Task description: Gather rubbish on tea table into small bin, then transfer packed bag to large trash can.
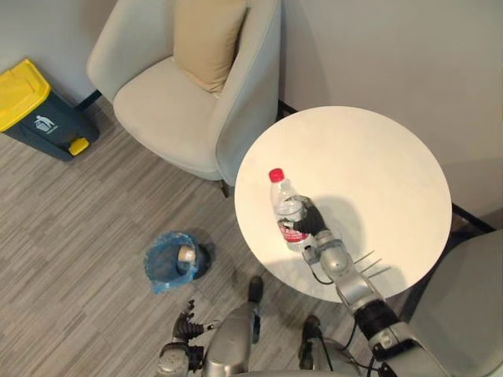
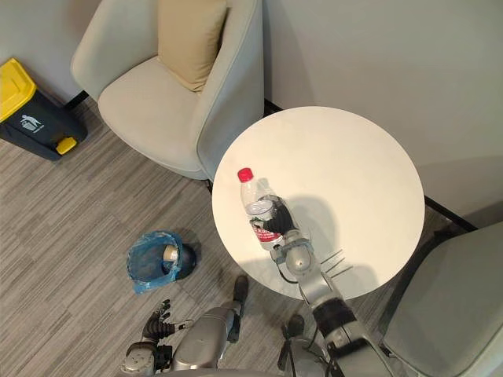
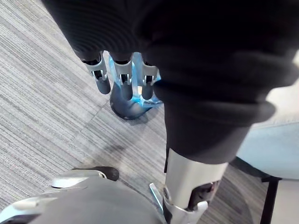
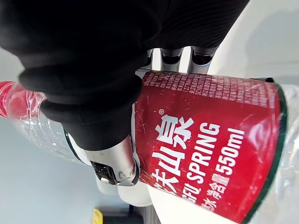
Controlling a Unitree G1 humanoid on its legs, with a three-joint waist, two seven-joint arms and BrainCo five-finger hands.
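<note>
"Right wrist view shows the right hand (image 4: 93, 93) best: its fingers (image 4: 203, 55) curl over the far side of the water bottle (image 4: 210, 149) and the thumb closes on the near side, wrapped round the red label."

"So the grip is on the middle of the body, not the neck. Where is the bottle?"

"In the left eye view it leans over the near-left part of the round tea table (image 1: 377, 149), with the red cap (image 1: 276, 174) pointing away from the robot. Whether its base touches the tabletop cannot be told."

"And the small bin (image 1: 201, 261)?"

"It's on the floor off the table's left side, well apart from the bottle. It's lined with a blue bag (image 1: 157, 271), and one small round item (image 1: 186, 253) lies inside. The left hand (image 1: 186, 326) hangs low near it, fingers loosely straight, holding nothing."

"Then the step in hand looks like carrying the bottle to that bin. How should the robot do it well?"

"Thin plastic probably buckles, so the grip should be firm without crushing. The bottle should come up clear of the table edge before swinging left. Over the bag's mouth it should go in end-first and low. The bottle is long and the opening small, so a sideways drop could catch the rim or tip the bin. The large trash can (image 1: 47, 118), beyond the armchair (image 1: 169, 110), is for the bag later."
</note>
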